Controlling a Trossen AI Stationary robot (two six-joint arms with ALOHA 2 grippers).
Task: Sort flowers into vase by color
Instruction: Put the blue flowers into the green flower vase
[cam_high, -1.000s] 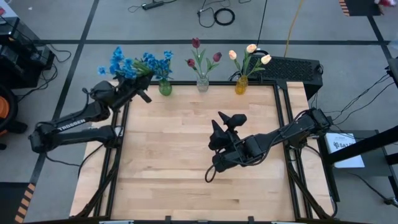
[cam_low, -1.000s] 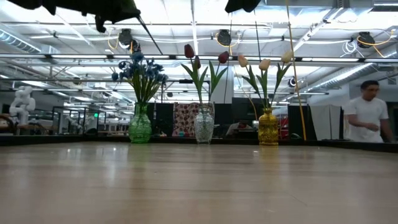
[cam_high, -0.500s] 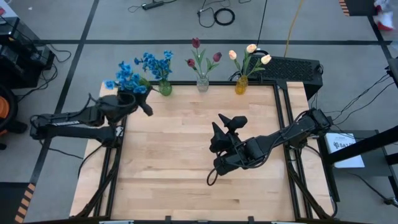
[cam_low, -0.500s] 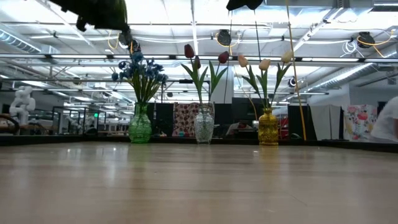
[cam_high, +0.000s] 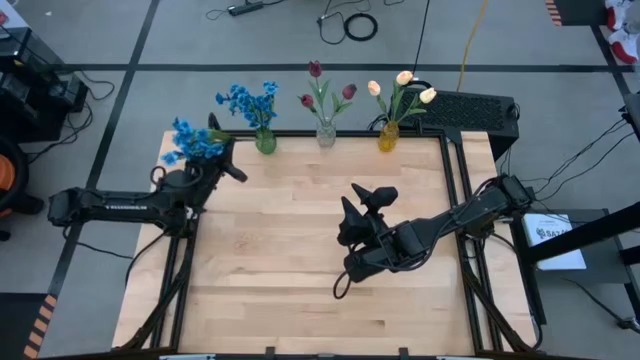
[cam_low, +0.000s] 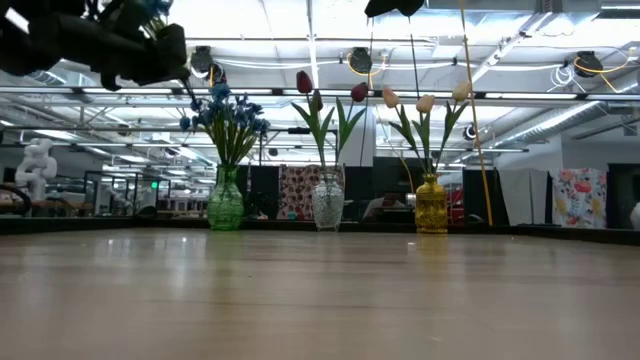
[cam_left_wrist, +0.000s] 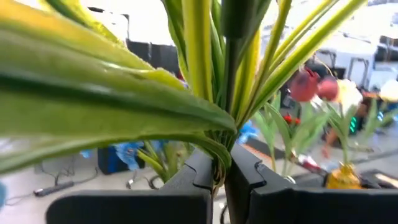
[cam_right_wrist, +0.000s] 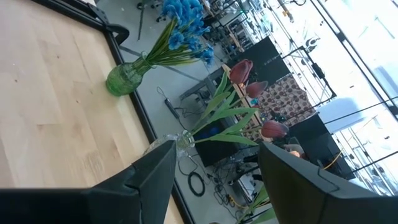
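My left gripper (cam_high: 210, 166) is over the table's far left corner, shut on a bunch of blue blossoms (cam_high: 188, 140) with green stems and long leaves (cam_left_wrist: 205, 68). It also shows high at the low view's left (cam_low: 150, 55). A green vase (cam_high: 265, 143) at the far edge holds more blue blossoms (cam_high: 250, 100). A clear vase (cam_high: 326, 135) holds dark red tulips (cam_high: 315, 70), and a yellow vase (cam_high: 388, 138) holds cream tulips (cam_high: 403, 80). My right gripper (cam_high: 365, 198) is open and empty above the table's middle. My left gripper pinches the bunch's green stems (cam_left_wrist: 219, 163) between its two fingers, just below where the long leaves spread out. The stems lie across the fingers. The bunch is lifted clear of the table, its blossoms toward the table's far left corner.
The three vases stand in a row just inside the table's far edge. A black box (cam_high: 470, 110) sits beyond the far right corner. Bare wood (cam_high: 290, 280) lies between the arms and toward the near edge.
My left gripper has gone from beside the green vase toward the table's near and left edges and come lower, still shut on the blue bunch. The bunch has moved away from the blossoms standing in the vase.
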